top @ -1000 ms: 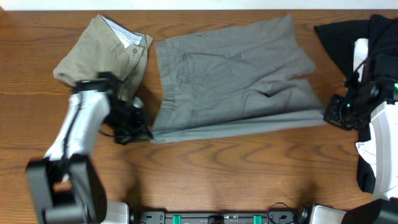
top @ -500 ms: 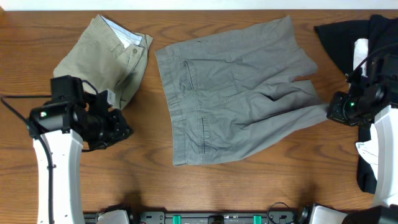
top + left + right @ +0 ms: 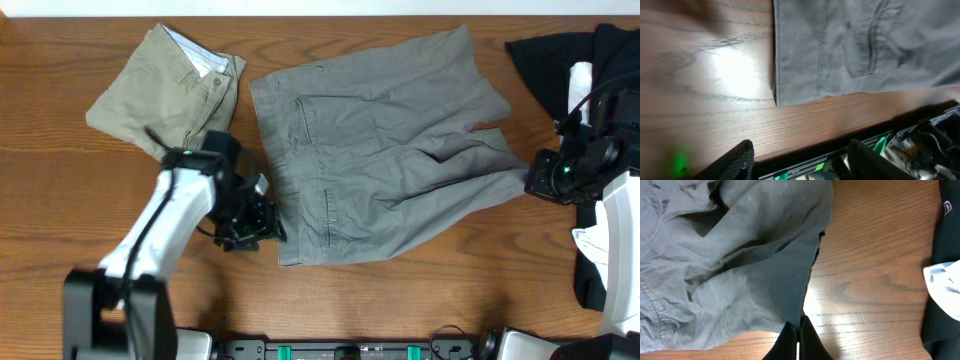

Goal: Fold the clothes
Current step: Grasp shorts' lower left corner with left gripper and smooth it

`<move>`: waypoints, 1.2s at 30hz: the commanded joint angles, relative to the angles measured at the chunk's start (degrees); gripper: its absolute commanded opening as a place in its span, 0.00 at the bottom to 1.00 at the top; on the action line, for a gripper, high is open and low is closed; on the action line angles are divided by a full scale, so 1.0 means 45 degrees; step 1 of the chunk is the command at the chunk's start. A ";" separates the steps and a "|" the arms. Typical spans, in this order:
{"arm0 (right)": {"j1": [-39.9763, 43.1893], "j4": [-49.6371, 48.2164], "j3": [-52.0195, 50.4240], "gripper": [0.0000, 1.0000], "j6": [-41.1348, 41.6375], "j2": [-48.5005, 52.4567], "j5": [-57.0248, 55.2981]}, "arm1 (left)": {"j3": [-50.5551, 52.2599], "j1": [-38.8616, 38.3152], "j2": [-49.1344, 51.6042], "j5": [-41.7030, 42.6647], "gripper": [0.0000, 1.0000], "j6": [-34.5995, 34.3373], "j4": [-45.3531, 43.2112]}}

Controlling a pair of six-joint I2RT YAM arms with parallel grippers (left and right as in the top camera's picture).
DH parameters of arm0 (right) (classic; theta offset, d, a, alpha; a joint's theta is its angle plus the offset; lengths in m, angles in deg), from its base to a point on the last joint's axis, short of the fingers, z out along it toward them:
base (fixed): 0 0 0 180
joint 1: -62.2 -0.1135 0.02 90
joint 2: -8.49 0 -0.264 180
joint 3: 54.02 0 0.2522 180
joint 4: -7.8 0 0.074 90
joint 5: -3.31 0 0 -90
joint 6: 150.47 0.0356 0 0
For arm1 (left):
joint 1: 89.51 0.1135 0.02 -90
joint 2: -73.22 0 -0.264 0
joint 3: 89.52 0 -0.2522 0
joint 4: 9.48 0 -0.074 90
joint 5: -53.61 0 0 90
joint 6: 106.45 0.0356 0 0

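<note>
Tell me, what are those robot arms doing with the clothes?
Two robot arms are folding clothes on a wooden table. The right end effector is shut on one leg of the grey shorts, which lie spread out in the middle, not folded yet. The left end effector is open and holds nothing, right beside the waistband corner of those shorts. The khaki shorts sit folded at the far left, and a black and white pile waits on the right.
</note>
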 commanded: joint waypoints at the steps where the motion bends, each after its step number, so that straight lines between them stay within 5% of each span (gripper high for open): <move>1: 0.0107 -0.0034 0.0257 0.01 0.0039 -0.0199 0.0107 | 0.0223 -0.0500 0.1098 0.0763 0.63 -0.0272 -0.0306; 10: 0.0112 -0.0204 0.0257 0.01 0.0034 -0.0199 0.0107 | 0.0287 -0.1117 0.3070 0.0850 0.63 -0.0384 -0.0714; 23: 0.0112 -0.0442 0.0257 0.01 0.0029 -0.0199 0.0102 | 0.1486 -0.1205 0.3167 0.1180 0.63 -0.2147 -0.3317; 25: 0.0112 -0.0437 0.0257 0.01 0.0029 -0.0199 0.0107 | 0.1486 -0.1258 0.3167 0.1341 0.52 -0.2492 -0.3385; 29: 0.0112 -0.0437 0.0257 0.01 0.0024 -0.0199 0.0053 | 0.1481 -0.1205 0.3138 0.2210 0.08 -0.2555 -0.3109; 36: 0.0141 -0.0826 0.0262 0.01 0.0107 -0.0223 -0.0384 | 0.1200 0.0306 0.1928 0.2186 0.06 -0.1399 -0.1603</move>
